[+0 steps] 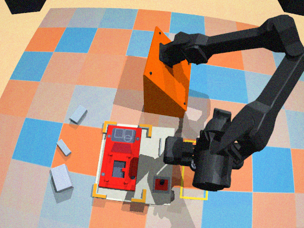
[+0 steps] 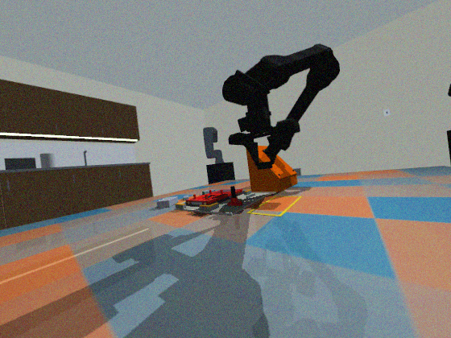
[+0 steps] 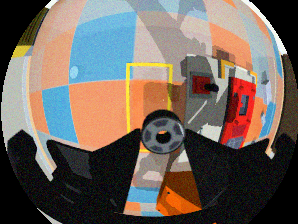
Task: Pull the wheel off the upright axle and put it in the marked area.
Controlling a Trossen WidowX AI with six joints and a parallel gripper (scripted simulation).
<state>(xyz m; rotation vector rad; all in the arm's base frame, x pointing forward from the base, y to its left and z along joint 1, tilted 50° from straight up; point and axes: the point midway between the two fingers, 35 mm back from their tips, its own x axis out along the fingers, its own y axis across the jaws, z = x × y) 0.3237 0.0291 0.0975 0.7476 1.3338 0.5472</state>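
Note:
The wheel, black with a grey spoked hub, is off the axle and between my fingertips. My gripper is shut on it, well above the table. In the top view the arm hides the fingertips. The upright black axle stands bare on a red square base. The marked area is a yellow outline on the table beside the axle's board. In the wrist view the wheel overlaps its lower right part, and a shadow lies inside it.
An orange sloped block stands behind the board. A red panel lies on the white board, between yellow corner brackets. Grey blocks lie at the left.

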